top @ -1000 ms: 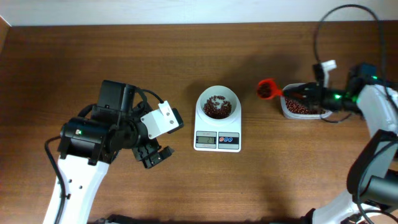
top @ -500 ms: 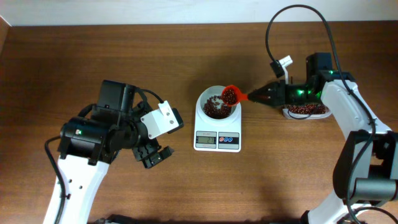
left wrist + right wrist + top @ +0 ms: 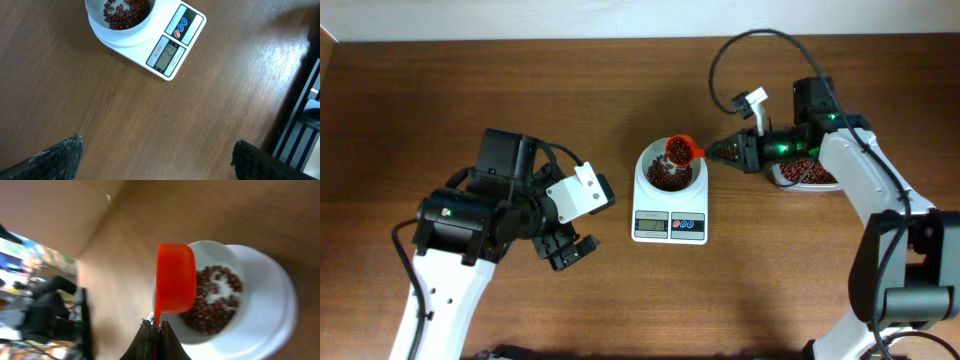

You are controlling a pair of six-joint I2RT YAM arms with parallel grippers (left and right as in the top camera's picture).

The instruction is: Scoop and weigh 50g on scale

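**Right gripper point(image 3: 713, 153) pinched on scoop handle, over the bowl**

Clamps the thin handle of an orange-red plastic measuring scoop point(image 3: 680, 150), jaws closed tight on it. Holds that scoop tipped over a white round bowl point(image 3: 644, 166), just above the small dark red-brown beans point(image 3: 667, 177) heaped inside. Beneath the bowl, a small white rectangular digital scale point(image 3: 669, 226) with grey display, mid-table on brown wood point(image 3: 620, 80). Right of the scale, a clear rectangular plastic tub point(image 3: 790, 180) with more beans. Well apart on the left, left gripper point(image 3: 160, 165), fingers spread wide, holding nothing.

Dark brown wood-grain table point(image 3: 770, 300) w/ pale wall strip point(image 3: 570, 18) along far edge.
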